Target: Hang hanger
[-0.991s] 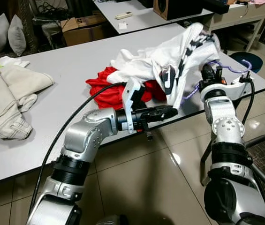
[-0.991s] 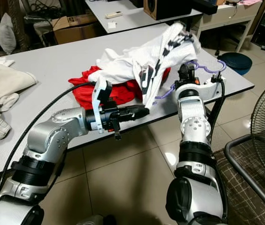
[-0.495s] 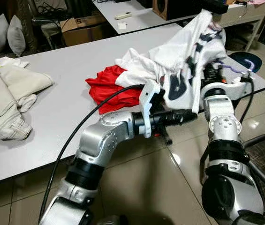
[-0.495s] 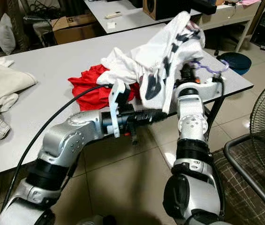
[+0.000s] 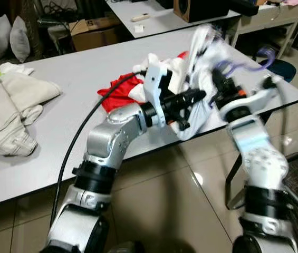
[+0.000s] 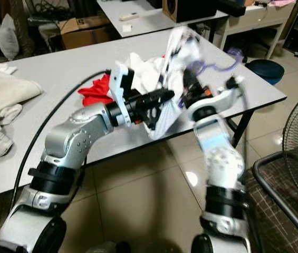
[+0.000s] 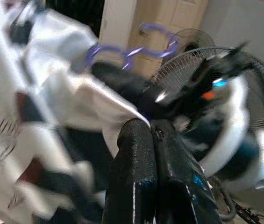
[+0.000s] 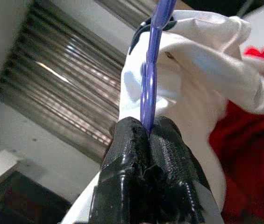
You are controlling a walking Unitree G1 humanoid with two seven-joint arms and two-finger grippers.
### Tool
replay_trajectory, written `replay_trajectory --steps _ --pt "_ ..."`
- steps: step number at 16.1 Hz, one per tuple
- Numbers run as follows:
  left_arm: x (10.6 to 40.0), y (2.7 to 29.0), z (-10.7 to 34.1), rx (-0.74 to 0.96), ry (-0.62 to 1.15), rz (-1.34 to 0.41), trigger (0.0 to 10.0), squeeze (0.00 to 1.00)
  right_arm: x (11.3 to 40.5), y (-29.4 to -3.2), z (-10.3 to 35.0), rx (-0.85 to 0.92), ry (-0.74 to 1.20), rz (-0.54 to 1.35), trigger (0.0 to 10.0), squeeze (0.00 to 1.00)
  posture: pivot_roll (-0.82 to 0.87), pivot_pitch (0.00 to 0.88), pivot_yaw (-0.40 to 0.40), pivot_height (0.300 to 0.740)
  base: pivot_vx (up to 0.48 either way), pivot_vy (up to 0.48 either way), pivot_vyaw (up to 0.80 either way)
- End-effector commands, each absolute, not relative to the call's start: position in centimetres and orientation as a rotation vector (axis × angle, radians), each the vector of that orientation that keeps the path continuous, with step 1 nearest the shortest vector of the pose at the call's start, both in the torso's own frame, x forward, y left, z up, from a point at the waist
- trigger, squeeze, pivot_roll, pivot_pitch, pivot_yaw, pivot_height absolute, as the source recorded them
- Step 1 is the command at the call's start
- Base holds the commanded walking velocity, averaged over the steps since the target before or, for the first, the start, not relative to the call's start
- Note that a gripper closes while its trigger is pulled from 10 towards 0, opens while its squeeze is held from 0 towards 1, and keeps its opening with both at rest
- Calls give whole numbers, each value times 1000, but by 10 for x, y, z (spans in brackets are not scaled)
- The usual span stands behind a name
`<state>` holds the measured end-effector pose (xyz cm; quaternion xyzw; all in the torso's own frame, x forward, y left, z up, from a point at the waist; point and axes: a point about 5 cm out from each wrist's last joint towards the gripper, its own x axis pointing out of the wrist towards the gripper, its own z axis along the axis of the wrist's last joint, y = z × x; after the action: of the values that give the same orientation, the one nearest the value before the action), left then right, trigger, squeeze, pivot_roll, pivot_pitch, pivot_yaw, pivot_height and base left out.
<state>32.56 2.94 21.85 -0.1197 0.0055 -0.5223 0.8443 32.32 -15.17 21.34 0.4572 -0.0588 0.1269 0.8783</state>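
The purple hanger (image 8: pixel 151 70) was inside the white shirt (image 5: pixel 199 105), above the table (image 5: pixel 75 79) edge, at about 1 o'clock in the head views. The right gripper (image 8: pixel 143 140) had its fingers closed on the hanger's bar. The left gripper (image 7: pixel 143 154) had its fingers pressed together on a fold of the shirt. A red garment (image 5: pixel 118 94) lay at 10 o'clock from the shirt. I judge the shirt was being fitted on the hanger; the hanging itself was not yet done.
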Motion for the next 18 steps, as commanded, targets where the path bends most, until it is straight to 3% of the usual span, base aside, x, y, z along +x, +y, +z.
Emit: replay_trajectory --steps 1,3,4,6,9,10,11,12,14,17,18 --pt "328 30 227 -235 -17 -1084 10000 0 317 -145 217 947 -111 304 10000 0 -88 0 111 740 0 0 0" --pt "323 29 228 -237 -22 -1126 10000 0 312 -148 217 940 -111 294 10000 0 -92 0 113 740 0 0 0" --pt "319 29 230 -251 -18 -1158 10000 1000 309 -151 217 942 -112 284 10000 0 -94 0 112 740 0 0 0" --pt "305 33 240 -246 -24 -1268 10000 1000 301 -160 218 942 -107 257 10000 0 -87 0 103 740 0 0 0" --pt "302 47 262 -264 -110 -1271 10000 1000 297 -169 219 886 -104 260 10000 0 -77 0 96 740 0 0 0" --pt "305 56 268 -269 -145 -1223 10000 592 291 -174 225 848 -119 293 10000 0 -73 0 93 740 0 0 0" --pt "314 84 278 -234 -189 -1068 10000 0 272 -183 239 665 -141 420 10000 0 -70 0 94 740 0 0 0" --pt "317 95 277 -196 -193 -1006 10000 0 263 -183 245 571 -143 480 10000 0 -73 0 99 740 0 0 0" --pt "328 141 272 -154 -180 -763 10000 0 234 -176 266 293 -172 668 10000 0 -80 0 107 740 0 0 400" --pt "326 186 256 -60 -107 -574 10000 0 213 -162 269 203 -152 833 10000 0 -72 0 101 740 0 0 800" --pt "309 204 240 75 -43 -571 10000 0 204 -156 269 200 -142 912 10000 0 -55 0 89 740 0 0 800"
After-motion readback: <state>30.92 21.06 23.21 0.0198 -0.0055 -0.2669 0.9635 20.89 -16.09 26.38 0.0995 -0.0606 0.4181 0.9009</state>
